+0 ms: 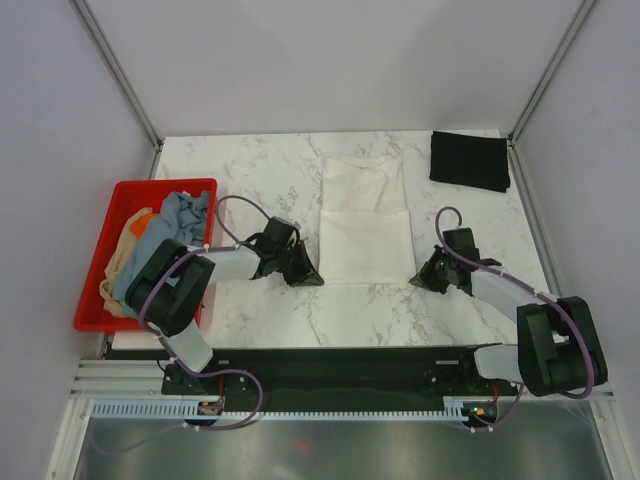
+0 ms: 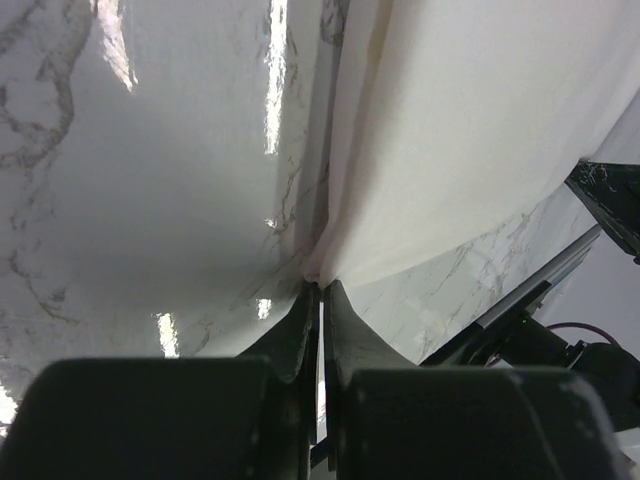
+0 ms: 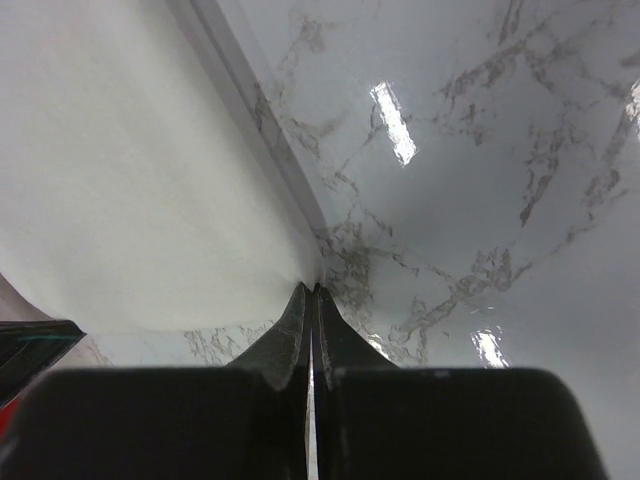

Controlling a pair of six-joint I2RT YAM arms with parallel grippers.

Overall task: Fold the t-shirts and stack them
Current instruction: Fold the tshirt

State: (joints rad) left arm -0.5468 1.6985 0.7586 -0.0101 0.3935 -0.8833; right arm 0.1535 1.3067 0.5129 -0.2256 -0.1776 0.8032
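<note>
A cream-white t-shirt [image 1: 365, 218] lies folded lengthwise on the marble table; its print does not show. My left gripper [image 1: 312, 275] is shut on the shirt's near left corner, with the cloth [image 2: 470, 140] pinched at the fingertips in the left wrist view. My right gripper [image 1: 422, 278] is shut on the near right corner, the cloth [image 3: 140, 190] running off from the tips in the right wrist view. A folded black t-shirt [image 1: 470, 160] lies at the far right corner. Grey-blue [image 1: 180, 218], orange and tan shirts sit heaped in the crate.
A red plastic crate [image 1: 108, 232] stands at the table's left edge. Metal frame posts rise at the far corners. The arm bases and a cable rail [image 1: 330, 405] run along the near edge.
</note>
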